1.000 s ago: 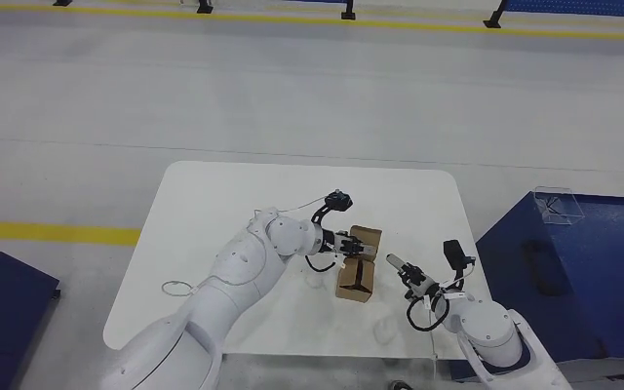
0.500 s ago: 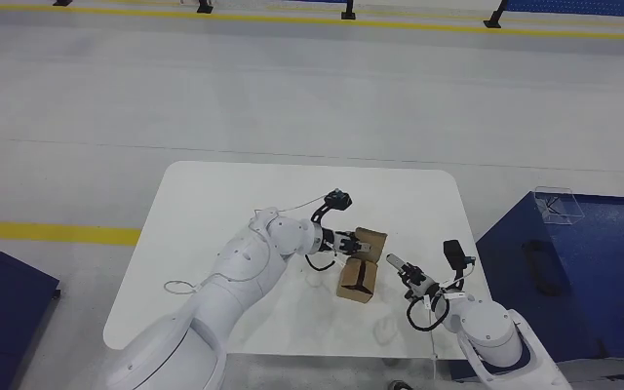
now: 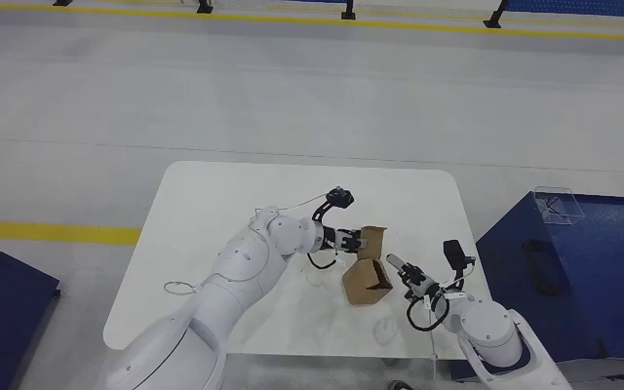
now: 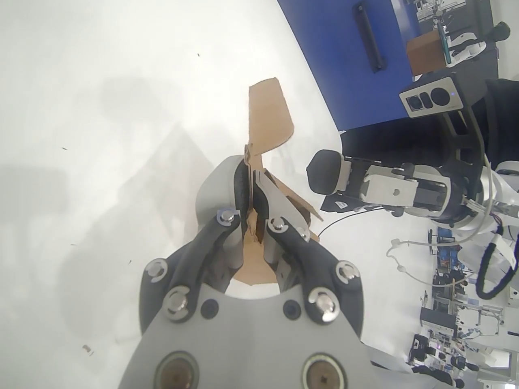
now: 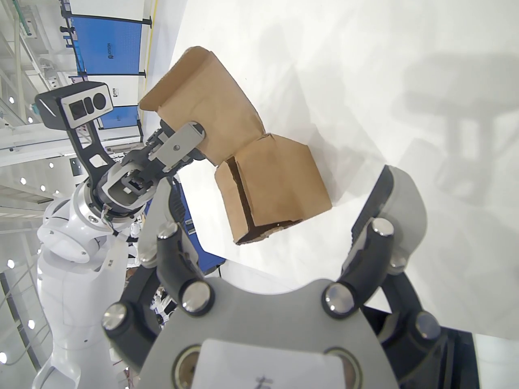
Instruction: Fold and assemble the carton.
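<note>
Found on the white rounded-corner table (image 3: 224, 205), in its right half toward the near edge: a small brown cardboard carton (image 3: 368, 280), partly formed, one flap raised. Clamped by that raised flap between the tight-closed fingers of the left gripper (image 4: 250, 182). Faced from the table's right edge by the right gripper (image 5: 275, 200), fingers spread wide, holding nothing, near the carton's loosely folded end. Judged better placed for pressing that end: the right. No print noted on the carton.

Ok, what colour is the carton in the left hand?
Plain brown cardboard; the carton shows best in the right wrist view.
</note>
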`<state>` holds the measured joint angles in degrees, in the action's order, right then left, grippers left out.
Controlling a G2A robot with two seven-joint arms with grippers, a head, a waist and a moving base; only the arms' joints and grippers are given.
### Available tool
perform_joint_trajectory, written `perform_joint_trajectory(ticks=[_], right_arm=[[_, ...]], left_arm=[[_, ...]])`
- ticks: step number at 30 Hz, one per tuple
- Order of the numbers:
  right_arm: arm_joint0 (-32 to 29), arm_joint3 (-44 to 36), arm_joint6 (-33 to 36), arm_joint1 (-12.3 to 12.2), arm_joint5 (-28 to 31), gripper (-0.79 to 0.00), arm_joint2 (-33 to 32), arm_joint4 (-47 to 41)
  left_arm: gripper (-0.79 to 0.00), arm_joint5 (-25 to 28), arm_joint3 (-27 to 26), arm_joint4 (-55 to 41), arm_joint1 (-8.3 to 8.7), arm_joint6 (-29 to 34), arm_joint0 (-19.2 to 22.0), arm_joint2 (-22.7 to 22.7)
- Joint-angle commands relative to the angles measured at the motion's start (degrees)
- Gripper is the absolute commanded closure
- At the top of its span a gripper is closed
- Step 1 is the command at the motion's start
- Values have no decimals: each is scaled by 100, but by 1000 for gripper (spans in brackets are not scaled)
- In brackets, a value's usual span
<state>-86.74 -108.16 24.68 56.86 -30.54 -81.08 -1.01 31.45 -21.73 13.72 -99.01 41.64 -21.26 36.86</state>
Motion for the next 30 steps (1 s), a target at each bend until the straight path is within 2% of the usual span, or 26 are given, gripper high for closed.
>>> perform_joint_trajectory(ticks=[1, 7, 13, 17, 21, 23, 25, 30], right_arm=[[-6, 2, 6, 1, 20, -785, 7, 1], [-45, -30, 93, -4, 59, -785, -105, 18], [96, -32, 211, 6, -105, -785, 40, 204], [303, -23, 301, 26, -255, -785, 300, 425], [493, -3, 494, 45, -446, -785, 487, 497], [547, -16, 505, 47, -468, -785, 518, 552], [547, -16, 505, 47, -468, -785, 518, 552], [547, -16, 505, 47, -468, -785, 518, 552]], left_arm=[[0, 19, -5, 78, 32, -150, -27, 26], [0, 113, -128, 351, 243, -940, -296, 203], [0, 428, -559, 538, 616, -1754, -817, 585], [0, 309, -1362, 817, 898, -2234, -1378, 888], [0, -146, -2677, 1208, 1217, -2578, -2257, 1310], [0, -497, -3426, 1353, 1363, -2466, -2728, 1541], [0, -772, -4060, 1510, 1461, -2054, -3032, 1644], [0, -772, -4060, 1510, 1461, -2054, -3032, 1644]])
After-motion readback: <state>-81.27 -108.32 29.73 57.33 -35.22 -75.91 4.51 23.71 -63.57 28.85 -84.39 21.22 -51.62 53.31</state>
